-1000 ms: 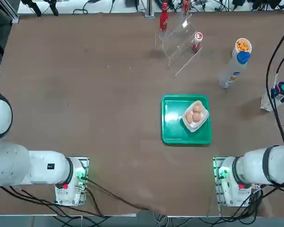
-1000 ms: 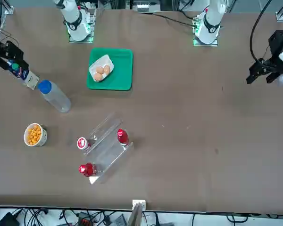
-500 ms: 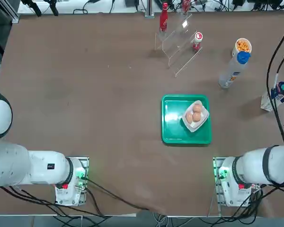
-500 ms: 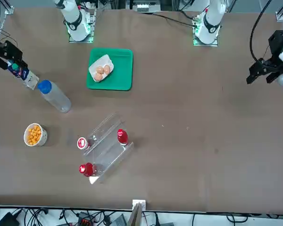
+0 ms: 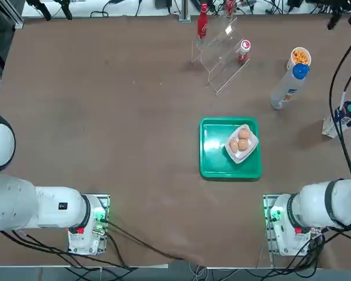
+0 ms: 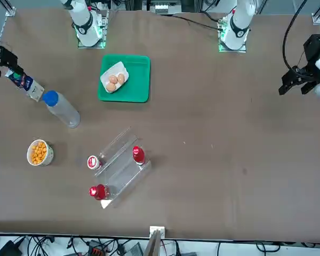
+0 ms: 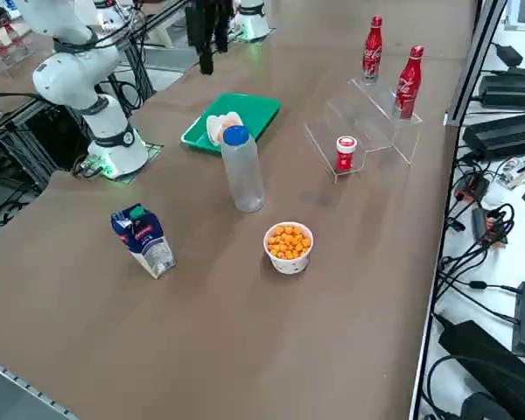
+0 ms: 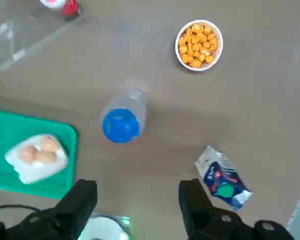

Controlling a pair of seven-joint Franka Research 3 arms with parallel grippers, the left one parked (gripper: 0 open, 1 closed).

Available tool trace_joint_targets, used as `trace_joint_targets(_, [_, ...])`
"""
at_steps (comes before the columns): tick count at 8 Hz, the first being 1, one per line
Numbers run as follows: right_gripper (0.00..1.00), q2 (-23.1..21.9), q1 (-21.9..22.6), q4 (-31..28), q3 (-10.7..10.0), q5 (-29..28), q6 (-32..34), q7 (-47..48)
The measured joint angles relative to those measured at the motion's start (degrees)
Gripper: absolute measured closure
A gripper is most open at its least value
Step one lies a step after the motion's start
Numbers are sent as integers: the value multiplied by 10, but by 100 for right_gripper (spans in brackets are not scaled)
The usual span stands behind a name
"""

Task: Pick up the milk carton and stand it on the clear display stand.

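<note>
Blue-and-white milk carton [image 7: 143, 238]: one, standing on the desk [image 7: 245, 350] on its white base, long axis near vertical with a slight lean, gable and teal cap pointing up toward the tool. Tool [image 8: 138, 195] is above the desk, released, fingers [image 8: 85, 192] spread wide with nothing between them. Carton is below the tool, just outside one finger, not in the gap and not touched. Count of the rest: one clear display stand [image 7: 367, 118], two red bottles [image 7: 372, 39], one small red can [image 7: 345, 153], one clear bottle with blue cap [image 7: 241, 171], one cup of orange snacks [image 7: 289, 245], one green tray [image 7: 258, 112] carrying one white pack of three eggs [image 5: 242, 142]. Relative to the tool: the clear bottle is upright below it, a bit beyond the fingertips; the cup is further out past the carton; the tray is under the other finger's side; the stand is well apart, the farthest item from the tool. One red bottle stands on the stand, the second is at its far end, and the can is against its low edge.
</note>
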State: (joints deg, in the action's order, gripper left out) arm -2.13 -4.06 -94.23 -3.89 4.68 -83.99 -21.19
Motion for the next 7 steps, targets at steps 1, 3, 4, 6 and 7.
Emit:
trace_joint_targets(1, [1,1,-19,-20,-1,15,-4,-80])
trace_joint_targets(3, [1,2,-67,-51,-2,23,-20,-203])
trace_joint_targets(4, [1,1,-87,-69,-3,23,-34,-252])
trace_joint_targets(6, [1,-7,-128,-134,-3,23,-86,-361])
trace_joint_targets(7, [0,-18,-148,-176,-4,23,-119,-395])
